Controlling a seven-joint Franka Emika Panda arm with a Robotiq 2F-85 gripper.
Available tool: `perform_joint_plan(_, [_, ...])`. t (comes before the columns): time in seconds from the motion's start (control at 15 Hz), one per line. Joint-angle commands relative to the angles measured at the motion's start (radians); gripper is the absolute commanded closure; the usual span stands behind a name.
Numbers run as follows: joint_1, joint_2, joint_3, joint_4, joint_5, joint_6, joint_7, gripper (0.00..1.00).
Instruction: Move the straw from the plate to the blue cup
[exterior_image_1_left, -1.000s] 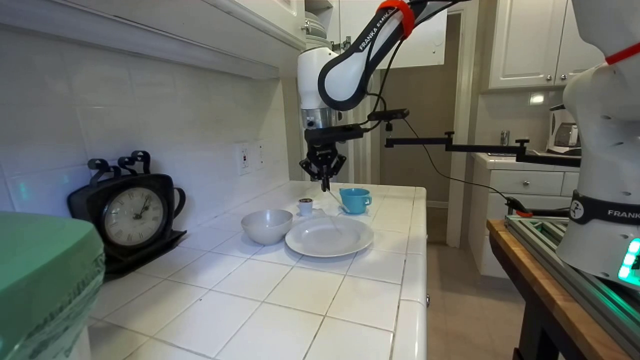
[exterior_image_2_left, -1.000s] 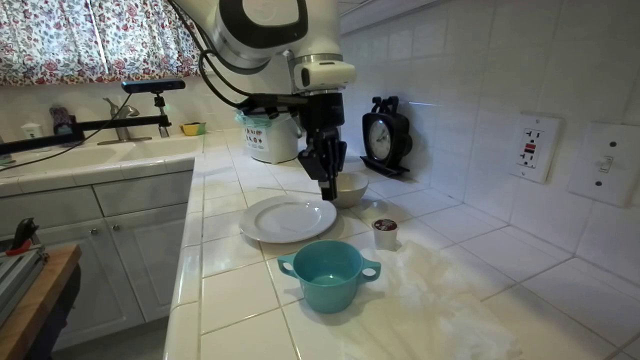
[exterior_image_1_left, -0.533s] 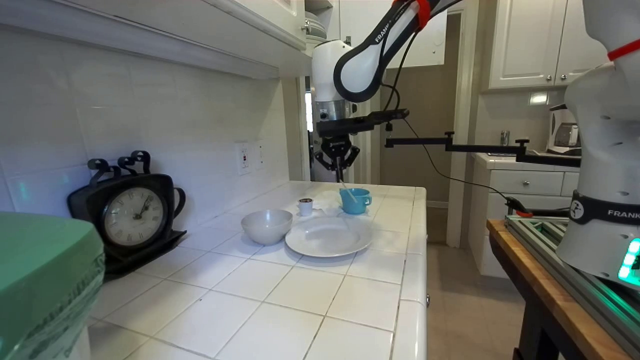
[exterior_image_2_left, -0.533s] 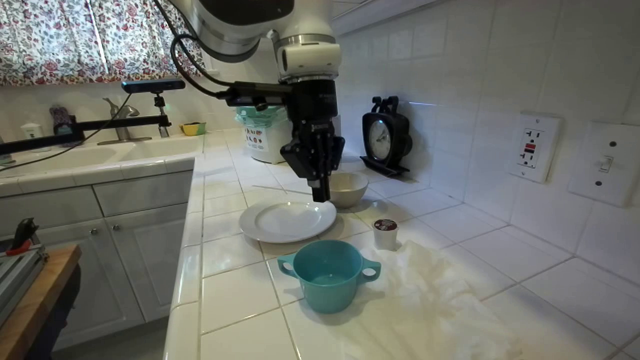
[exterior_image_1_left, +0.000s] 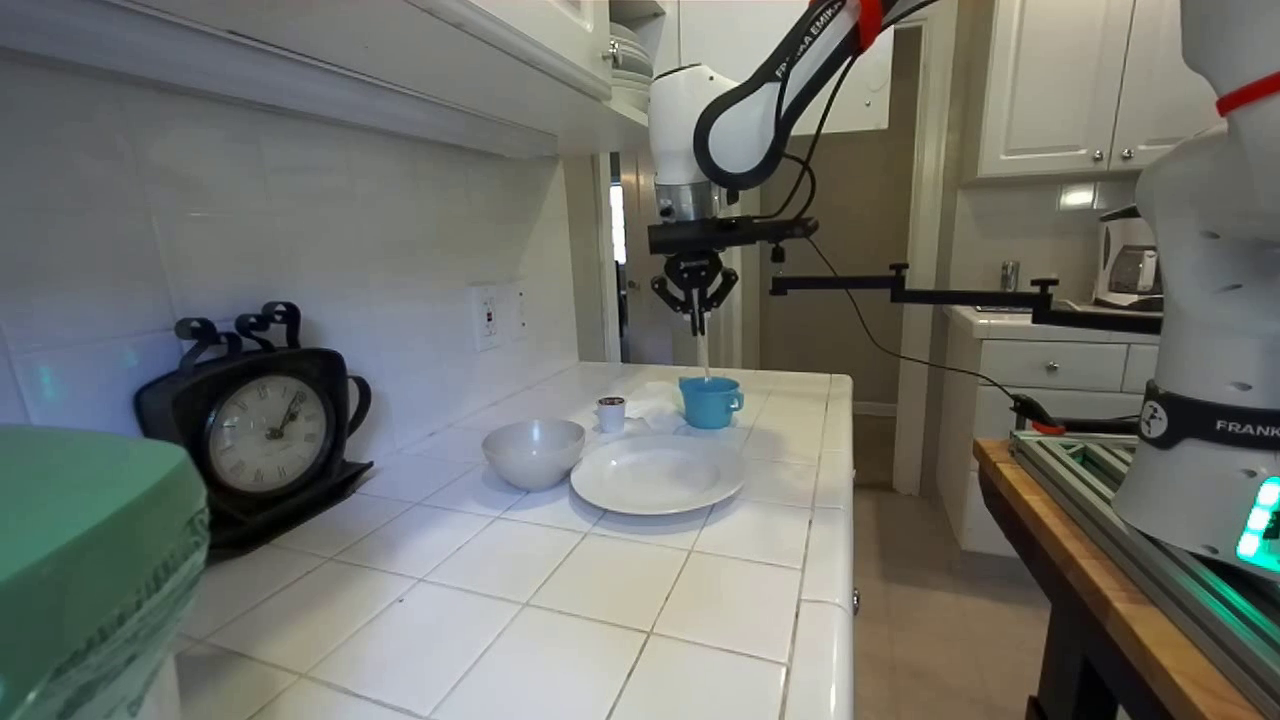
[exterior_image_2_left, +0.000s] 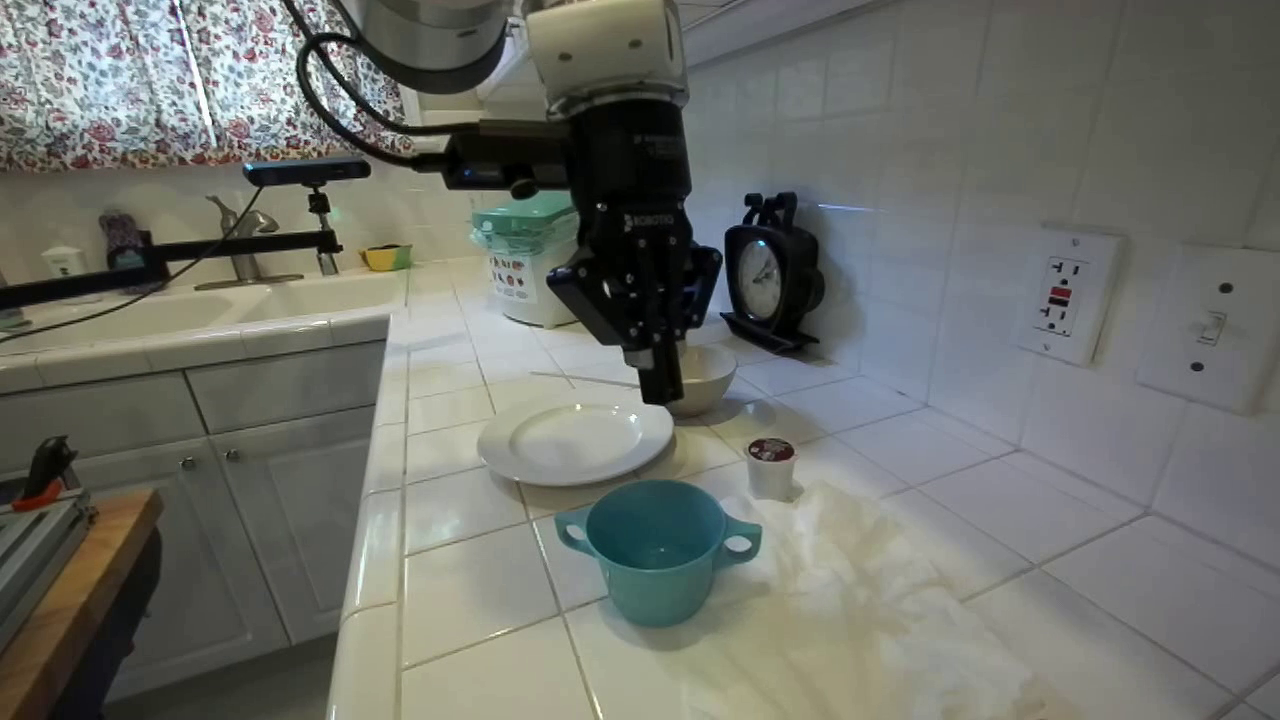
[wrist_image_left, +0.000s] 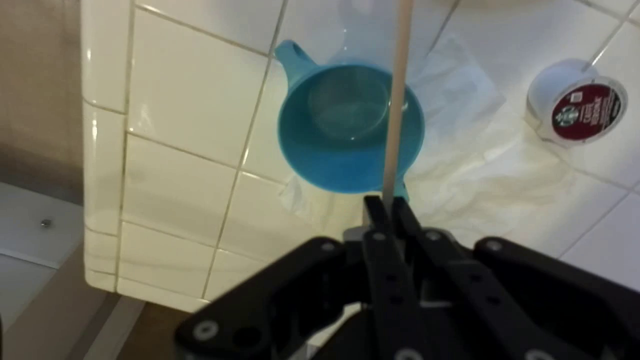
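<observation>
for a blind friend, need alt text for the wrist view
A robot hand grips a pale straw, which crosses in front of a blue cup. To the right stands a coffee pod, on a white tiled counter.

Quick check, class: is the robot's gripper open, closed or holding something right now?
Gripper: closed, holding the straw.

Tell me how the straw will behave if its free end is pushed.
The straw is probably fairly stiff: it juts straight out with no visible sag. It's likely light, being so thin. The gripper seems to pinch it near one end, so a push could make it swivel.
</observation>
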Motion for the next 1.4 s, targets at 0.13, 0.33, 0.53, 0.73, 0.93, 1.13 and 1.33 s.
perform_joint_plan(0.13, [-0.034,-0.038,-0.005,-0.006,-0.163,-0.031,0.182,0.98])
perform_joint_plan(0.33, [-0.054,-0.041,-0.009,0.007,-0.235,-0.055,0.258,0.98])
perform_joint_plan(0.53, [-0.076,-0.038,-0.012,0.022,-0.298,-0.079,0.327,0.98])
perform_joint_plan(0.73, [-0.105,-0.024,-0.014,0.033,-0.325,-0.079,0.379,0.98])
perform_joint_plan(0.93, [-0.125,-0.001,-0.019,0.044,-0.35,-0.068,0.445,0.98])
perform_joint_plan(1.13, [-0.136,0.032,-0.019,0.056,-0.344,-0.064,0.475,0.98])
perform_joint_plan(1.33, [-0.137,0.077,-0.025,0.078,-0.345,-0.052,0.518,0.98])
